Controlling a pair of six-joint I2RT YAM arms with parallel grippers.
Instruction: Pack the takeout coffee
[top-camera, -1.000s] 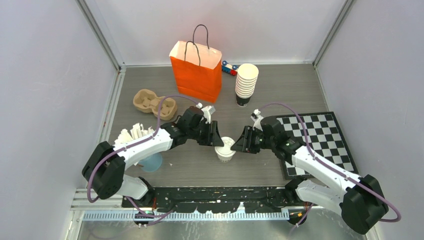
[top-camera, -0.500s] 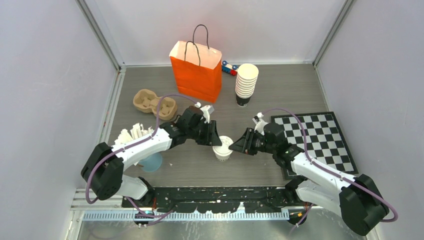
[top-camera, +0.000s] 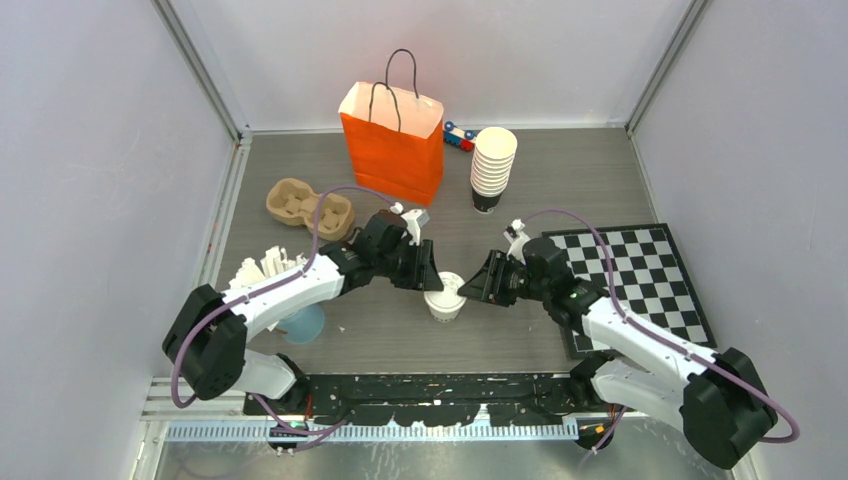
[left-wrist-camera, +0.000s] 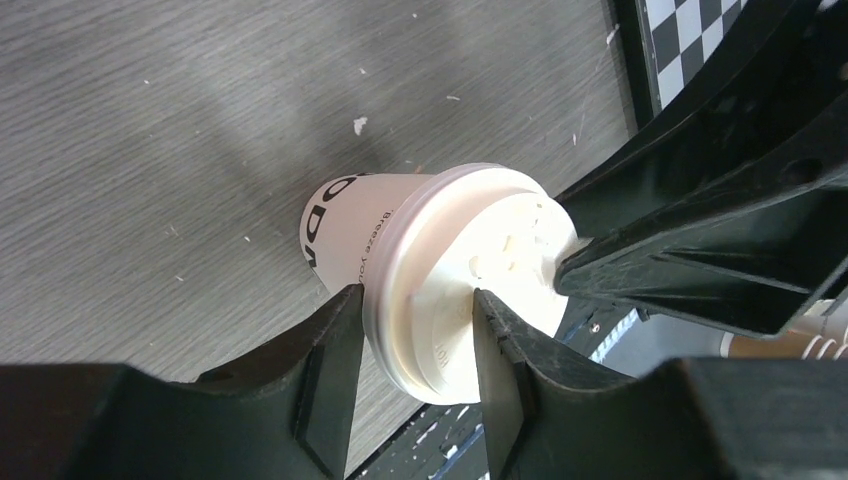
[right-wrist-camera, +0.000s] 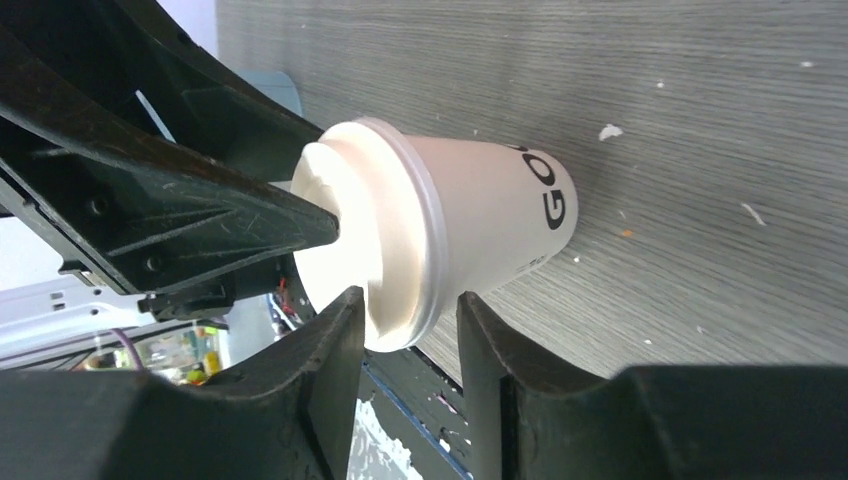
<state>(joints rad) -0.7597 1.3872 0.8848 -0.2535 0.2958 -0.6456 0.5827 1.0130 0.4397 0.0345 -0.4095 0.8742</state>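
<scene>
Lidded white coffee cup (top-camera: 445, 299) upright on table (top-camera: 560, 180) | left gripper (left-wrist-camera: 414, 325) clamped across its lid (left-wrist-camera: 500, 250) | right gripper (right-wrist-camera: 408, 318) straddles lid opposite, grip unclear

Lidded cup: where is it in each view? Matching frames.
Top external: lidded cup low centre, below the orange bag.
Left wrist: lidded cup centre, lid facing camera.
Right wrist: lidded cup centre, lid leftward.
Shared landmark: grey wood-grain table.
</scene>
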